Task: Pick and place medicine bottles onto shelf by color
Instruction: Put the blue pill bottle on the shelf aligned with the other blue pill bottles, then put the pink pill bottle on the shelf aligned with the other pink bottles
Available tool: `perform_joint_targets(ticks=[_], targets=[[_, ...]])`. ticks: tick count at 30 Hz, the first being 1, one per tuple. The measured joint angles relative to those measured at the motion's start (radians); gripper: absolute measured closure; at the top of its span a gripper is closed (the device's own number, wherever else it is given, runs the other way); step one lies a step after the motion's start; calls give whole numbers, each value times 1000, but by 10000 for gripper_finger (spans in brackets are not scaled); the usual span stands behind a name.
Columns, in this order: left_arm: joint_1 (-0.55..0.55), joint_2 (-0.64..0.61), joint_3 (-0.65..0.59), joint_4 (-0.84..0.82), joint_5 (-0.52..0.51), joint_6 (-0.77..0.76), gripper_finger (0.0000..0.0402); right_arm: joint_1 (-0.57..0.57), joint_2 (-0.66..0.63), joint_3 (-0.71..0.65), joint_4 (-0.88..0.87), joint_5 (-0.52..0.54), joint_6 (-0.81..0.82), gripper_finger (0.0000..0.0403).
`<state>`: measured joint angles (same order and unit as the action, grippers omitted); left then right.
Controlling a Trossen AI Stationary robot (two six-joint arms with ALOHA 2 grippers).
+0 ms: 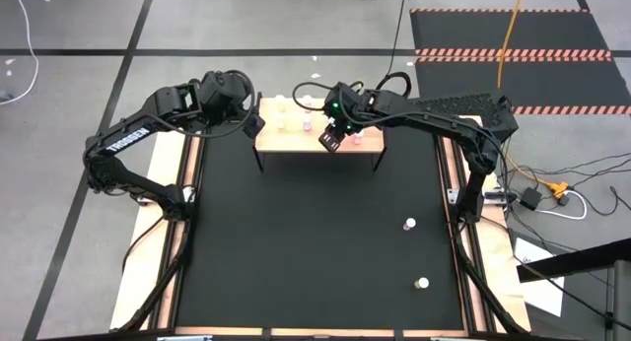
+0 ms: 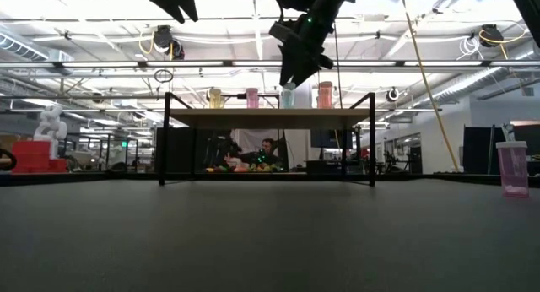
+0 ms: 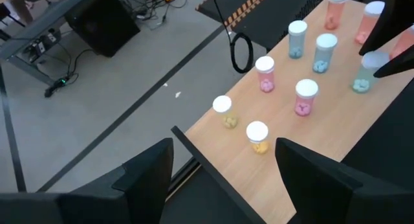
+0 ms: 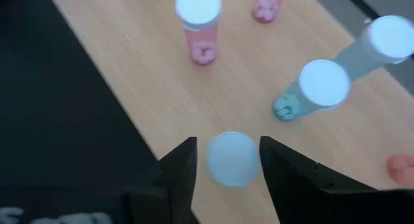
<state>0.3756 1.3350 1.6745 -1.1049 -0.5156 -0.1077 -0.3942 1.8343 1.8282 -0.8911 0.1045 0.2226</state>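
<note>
The light-wood shelf stands at the table's far middle and holds several bottles sorted by tint: yellow, pink, blue-green and reddish pink. My right gripper is open above the shelf's near edge. Its fingers stand on either side of the white cap of a blue-green bottle, which stands upright on the shelf. In the low view the gripper is just above that bottle. My left gripper is open and empty, hovering off the shelf's left end.
Two bottles stand on the black table at the right: one in mid table and one nearer the front. A pink one shows at the right in the low view. Open table surface lies in front of the shelf's black legs.
</note>
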Motion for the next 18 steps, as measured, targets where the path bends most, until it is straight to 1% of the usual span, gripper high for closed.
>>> perform_joint_targets(ticks=[7, 14, 16, 18], targets=[[0, 0, 0, 0, 2, 0, 128, -14, -15, 0, 22, -2, -7, 219], [0, 0, 0, 8, 26, 0, 128, -19, -135, 0, 49, 3, -11, 218], [0, 0, 0, 36, 55, 0, 128, -18, -181, 0, 36, 14, -11, 218], [0, 1, 0, 105, 139, 12, 128, -10, -225, 0, 4, 44, -19, 218]])
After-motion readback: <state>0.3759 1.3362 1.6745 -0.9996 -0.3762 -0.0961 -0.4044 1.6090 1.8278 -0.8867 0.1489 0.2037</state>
